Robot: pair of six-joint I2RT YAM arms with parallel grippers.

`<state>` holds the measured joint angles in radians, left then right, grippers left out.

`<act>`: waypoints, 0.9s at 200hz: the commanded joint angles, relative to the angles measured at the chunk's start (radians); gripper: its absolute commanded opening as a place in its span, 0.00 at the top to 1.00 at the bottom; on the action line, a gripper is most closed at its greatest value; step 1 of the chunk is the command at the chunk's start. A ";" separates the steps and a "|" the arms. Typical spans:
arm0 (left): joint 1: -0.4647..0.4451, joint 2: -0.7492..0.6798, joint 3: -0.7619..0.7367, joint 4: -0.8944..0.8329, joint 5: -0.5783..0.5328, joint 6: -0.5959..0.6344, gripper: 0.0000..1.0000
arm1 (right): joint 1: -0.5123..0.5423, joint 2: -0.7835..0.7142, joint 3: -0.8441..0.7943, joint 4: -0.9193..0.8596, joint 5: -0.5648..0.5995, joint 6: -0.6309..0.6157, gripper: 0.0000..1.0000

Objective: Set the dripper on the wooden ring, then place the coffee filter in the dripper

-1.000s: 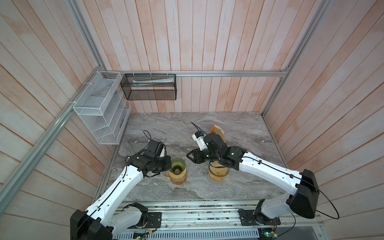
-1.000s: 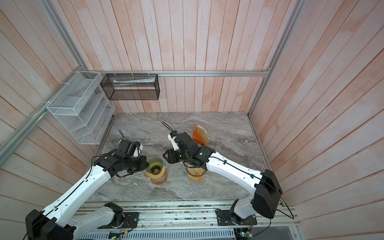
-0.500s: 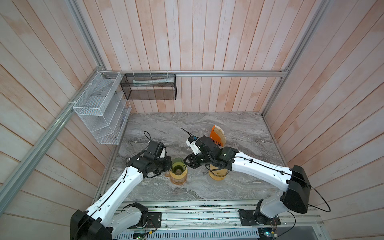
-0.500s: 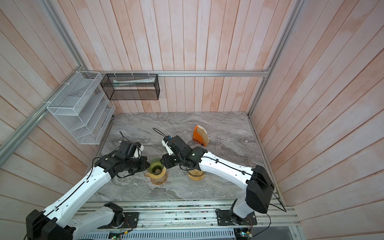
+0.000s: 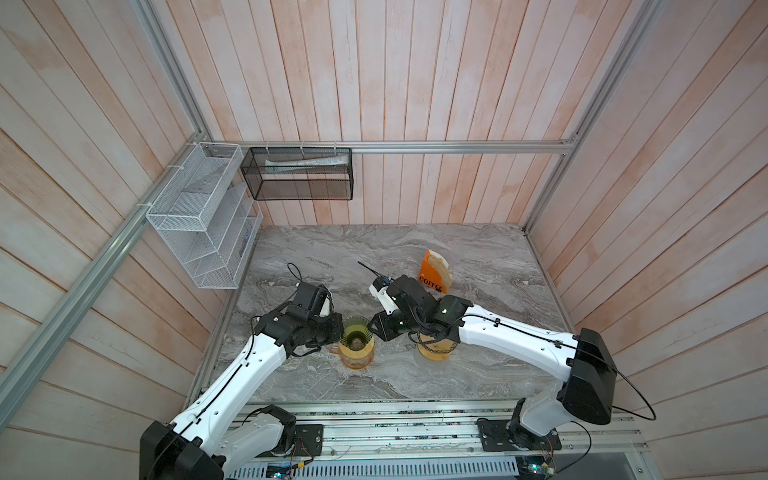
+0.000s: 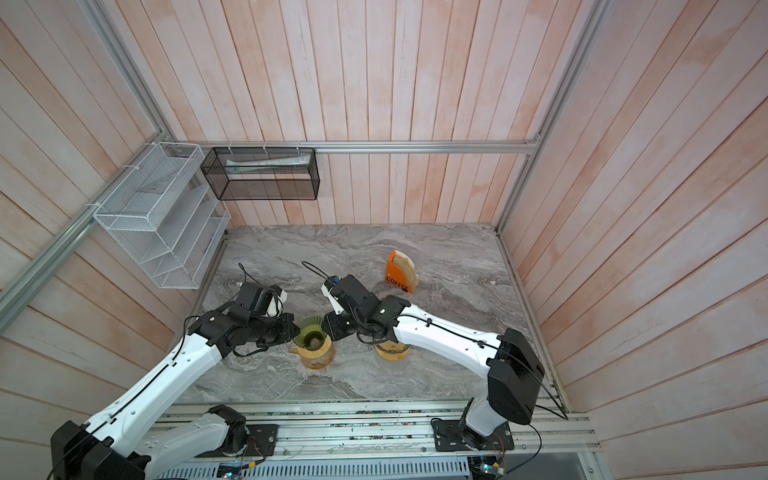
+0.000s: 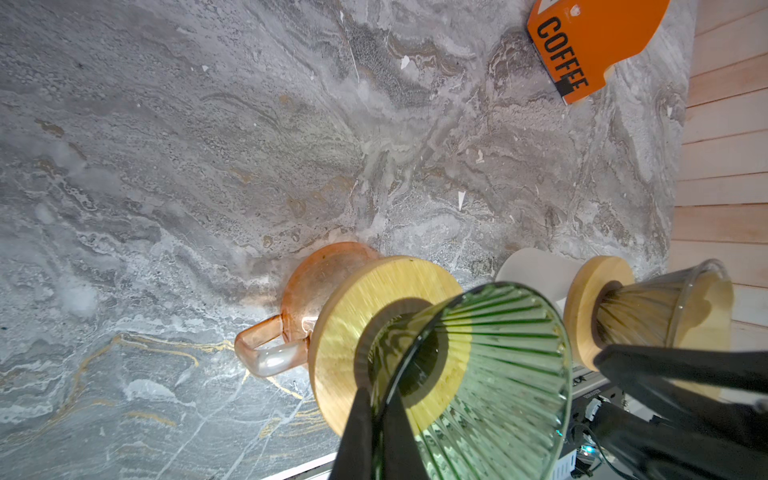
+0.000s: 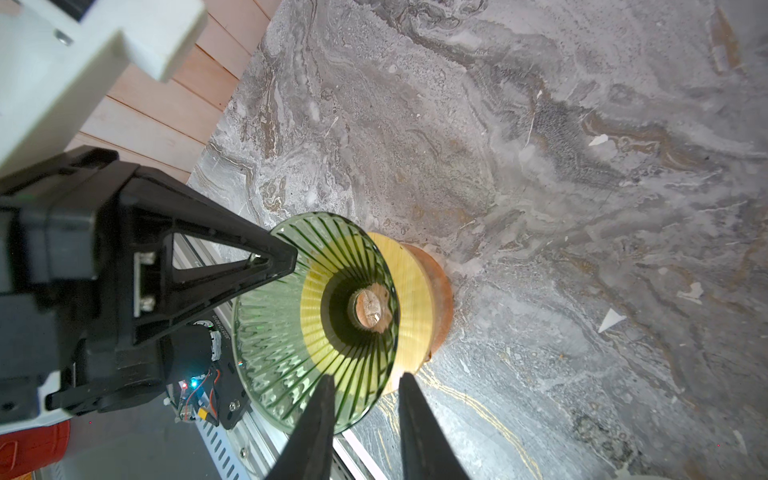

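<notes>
Dripper (image 5: 356, 337) rim in left gripper (image 7: 377, 401), right gripper (image 8: 365, 384) astride it

A grey marbled table (image 5: 374, 249) carries a pinkish glass jug (image 7: 316, 278) with a looped handle. On the walls hang a white wire rack (image 5: 199, 216) and a black mesh basket (image 5: 297, 187), holding what may be a pale packet (image 5: 305, 161).

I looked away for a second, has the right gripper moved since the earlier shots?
Yes. In a top view the right gripper has shifted left, away from the orange coffee filter holder, up to the rim of the green dripper.
</notes>
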<state>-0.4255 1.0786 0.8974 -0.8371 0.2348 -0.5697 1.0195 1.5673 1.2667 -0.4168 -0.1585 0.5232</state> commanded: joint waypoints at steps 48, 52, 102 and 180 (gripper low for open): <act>0.002 -0.020 -0.024 0.018 0.000 -0.007 1.00 | 0.013 0.019 -0.013 -0.018 0.019 0.011 0.78; 0.002 -0.022 -0.024 0.018 0.000 -0.007 1.00 | 0.012 0.021 -0.013 -0.017 0.020 0.011 0.79; 0.001 -0.025 -0.032 0.019 0.001 -0.010 1.00 | 0.013 0.031 -0.021 -0.016 0.025 0.012 0.80; 0.001 -0.029 -0.054 0.029 0.013 -0.013 1.00 | 0.012 0.055 -0.025 -0.013 0.022 0.008 0.90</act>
<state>-0.4255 1.0565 0.8726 -0.8181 0.2356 -0.5743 1.0267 1.5925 1.2552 -0.4061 -0.1394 0.5388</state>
